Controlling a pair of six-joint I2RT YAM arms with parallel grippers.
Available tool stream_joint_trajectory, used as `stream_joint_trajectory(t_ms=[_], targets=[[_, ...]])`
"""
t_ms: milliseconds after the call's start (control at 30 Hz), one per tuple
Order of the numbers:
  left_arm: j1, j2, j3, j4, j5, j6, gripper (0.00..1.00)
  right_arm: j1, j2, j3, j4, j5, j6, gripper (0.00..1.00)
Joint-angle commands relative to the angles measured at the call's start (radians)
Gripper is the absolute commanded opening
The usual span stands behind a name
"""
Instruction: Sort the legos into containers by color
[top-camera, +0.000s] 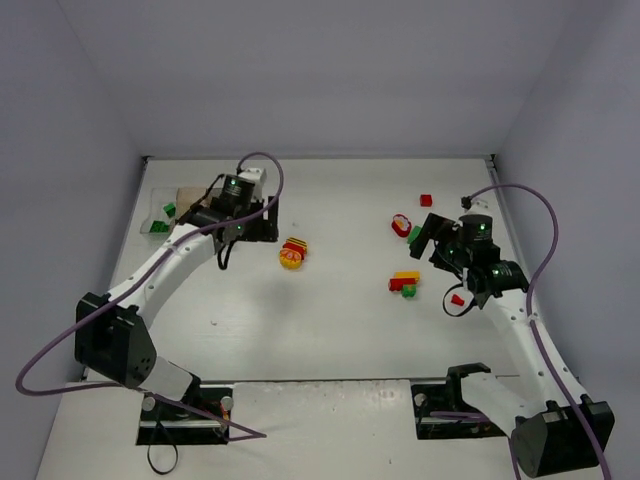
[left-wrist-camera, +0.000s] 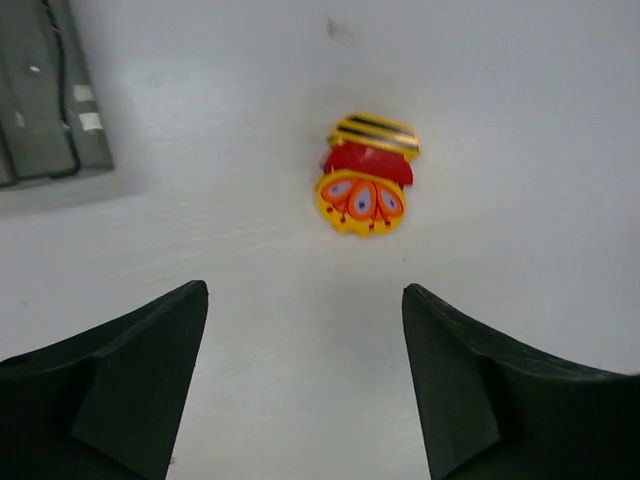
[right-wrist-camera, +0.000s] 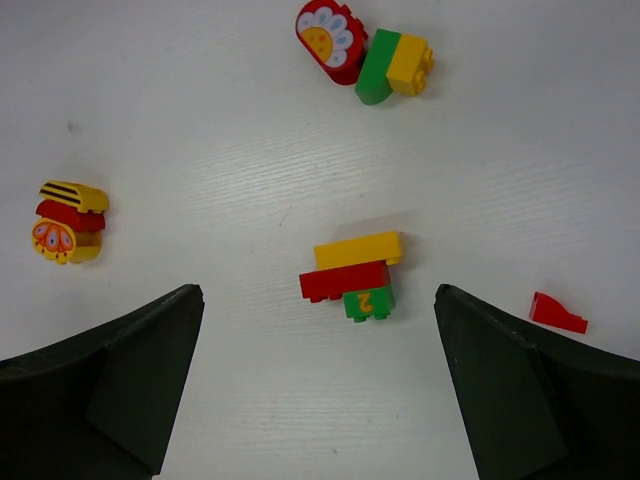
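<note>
Reaching toward upper left, left fingers (left-wrist-camera: 120, 390) gape empty before a yellow-red clump (left-wrist-camera: 366, 188); right fingers (right-wrist-camera: 110, 390), arm bent at right, gape empty facing stacked legos (right-wrist-camera: 355, 275).

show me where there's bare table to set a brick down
Widest bare patch: table centre, between the butterfly clump and the stack. Also bare: the near strip between left base and right base, and the far edge behind the clump. Crowded: the right side, with the stack, flower clump, red brick and red wedge.

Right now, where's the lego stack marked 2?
The stack sits right of centre in the top view, beside the right claw; the right wrist view shows a loose red piece on its right.
</note>
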Motion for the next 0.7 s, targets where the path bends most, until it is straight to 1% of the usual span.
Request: stream_joint_trajectory(t_ms=[0,33,67,100,167,300,333,433,467,533,600,633,667], targets=[[-0.076,-0.063,-0.047,0.002,0.024,0.010,0.73,0.005,0.016,-0.035,0.044,0.076,0.068,0.97],[-0.096,-0.068,-0.061,0.007,0.030,0.007,0.76,0.005,0.026,-0.044,0.044,0.081,0.076,0.97],[-0.118,-0.076,-0.085,0.012,0.030,0.004,0.77,0.005,0.045,-0.059,0.044,0.081,0.082,0.97],[-0.160,-0.080,-0.099,0.018,0.013,0.001,0.77,0.005,0.059,-0.064,0.046,0.113,0.089,0.95],[-0.191,-0.086,-0.122,0.035,-0.001,0.001,0.79,0.005,0.091,-0.069,0.052,0.119,0.106,0.91],[-0.204,-0.108,-0.173,0.045,-0.028,0.022,0.81,0.002,0.160,-0.043,0.078,0.161,0.120,0.81],[-0.204,-0.126,-0.182,0.058,-0.053,0.030,0.81,-0.001,0.177,-0.014,0.084,0.179,0.117,0.77],[-0.204,-0.155,-0.222,0.090,-0.059,0.053,0.81,-0.011,0.265,0.063,0.125,0.199,0.102,0.72],[-0.204,-0.166,-0.226,0.094,-0.065,0.056,0.81,-0.015,0.318,0.086,0.136,0.216,0.077,0.72],[-0.204,-0.174,-0.237,0.105,-0.071,0.052,0.81,-0.017,0.375,0.159,0.176,0.227,0.036,0.72],[-0.204,-0.183,-0.262,0.136,-0.067,0.039,0.81,-0.027,0.488,0.227,0.228,0.234,-0.074,0.72],[-0.204,-0.186,-0.260,0.134,-0.062,0.036,0.81,-0.037,0.489,0.227,0.242,0.231,-0.075,0.73],[-0.204,-0.189,-0.257,0.125,-0.059,0.027,0.81,-0.046,0.547,0.276,0.256,0.221,-0.120,0.73]])
